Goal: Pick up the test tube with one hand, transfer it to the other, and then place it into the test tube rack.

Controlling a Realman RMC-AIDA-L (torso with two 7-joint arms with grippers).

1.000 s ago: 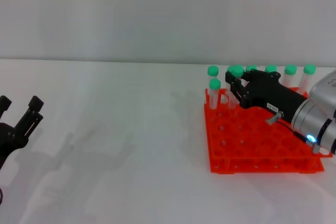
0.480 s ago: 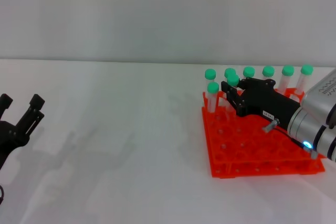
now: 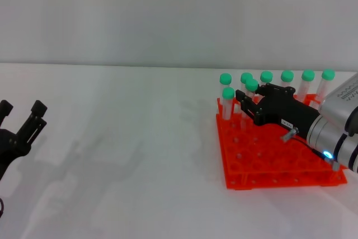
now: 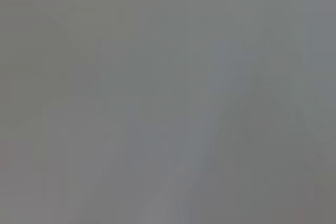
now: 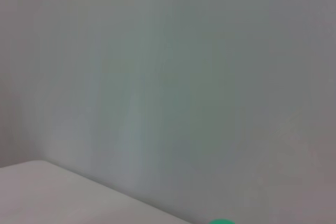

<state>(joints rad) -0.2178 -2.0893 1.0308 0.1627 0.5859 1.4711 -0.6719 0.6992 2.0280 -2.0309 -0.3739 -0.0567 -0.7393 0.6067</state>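
The orange-red test tube rack (image 3: 263,160) stands on the white table at the right. My right gripper (image 3: 249,100), black with a white label and a blue light on the wrist, reaches over the rack's back left part. It is opening to let go of the test tube (image 3: 251,86), which stands upright with its lower end down in the rack's second row. A green cap (image 5: 221,221) shows at the edge of the right wrist view. My left gripper (image 3: 21,120) is open and empty at the table's far left. The left wrist view shows only grey.
Several more green-capped tubes stand in the rack: a row along its back edge (image 3: 287,75) and one at the left of the second row (image 3: 228,92). The white table (image 3: 128,155) lies between the two arms, with a pale wall behind.
My right gripper has lowered the tube from above the back row down into the rack. The rack has shifted slightly on the table. The left arm has not moved.
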